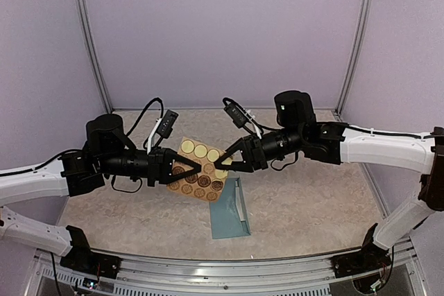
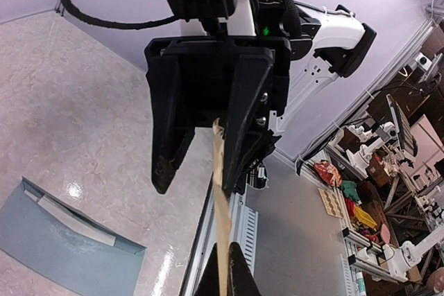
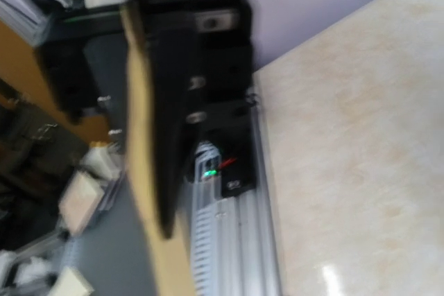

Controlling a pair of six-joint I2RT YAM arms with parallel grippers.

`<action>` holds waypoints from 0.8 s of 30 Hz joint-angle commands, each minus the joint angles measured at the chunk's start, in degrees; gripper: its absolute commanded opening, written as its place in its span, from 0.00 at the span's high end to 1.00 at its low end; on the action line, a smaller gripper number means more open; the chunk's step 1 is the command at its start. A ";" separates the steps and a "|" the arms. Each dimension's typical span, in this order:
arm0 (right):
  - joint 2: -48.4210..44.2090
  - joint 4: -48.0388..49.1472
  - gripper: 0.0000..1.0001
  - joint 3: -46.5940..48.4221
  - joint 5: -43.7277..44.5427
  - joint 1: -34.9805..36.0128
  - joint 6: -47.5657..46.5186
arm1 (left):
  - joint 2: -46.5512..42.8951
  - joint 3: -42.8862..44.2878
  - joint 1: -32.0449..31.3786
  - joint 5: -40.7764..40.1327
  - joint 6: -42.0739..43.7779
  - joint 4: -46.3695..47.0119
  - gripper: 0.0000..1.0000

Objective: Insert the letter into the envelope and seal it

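The teal-blue envelope (image 1: 229, 214) lies flat on the table below both grippers; the left wrist view shows it at the lower left (image 2: 62, 247), flap side open. The letter's white edge shows inside the envelope. A tan sheet of round stickers (image 1: 205, 185) hangs in the air between the arms. My left gripper (image 1: 197, 170) is shut on its left edge, and the sheet (image 2: 222, 213) runs edge-on out of my left gripper (image 2: 227, 263). My right gripper (image 1: 220, 162) faces it with its fingers apart around the sheet's far edge (image 2: 200, 185). The right wrist view is blurred, with the sheet (image 3: 142, 171) edge-on.
Lilac walls close in the speckled beige table (image 1: 312, 199) on three sides. A metal rail (image 1: 229, 265) runs along the near edge between the arm bases. Beyond the rail, the wrist views show a grey floor and cluttered shelves (image 2: 388, 171).
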 commanded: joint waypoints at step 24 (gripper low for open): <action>-8.34 0.65 0.69 -3.30 27.06 7.01 -2.02 | 1.65 -3.89 -0.65 -13.06 -6.03 10.61 1.00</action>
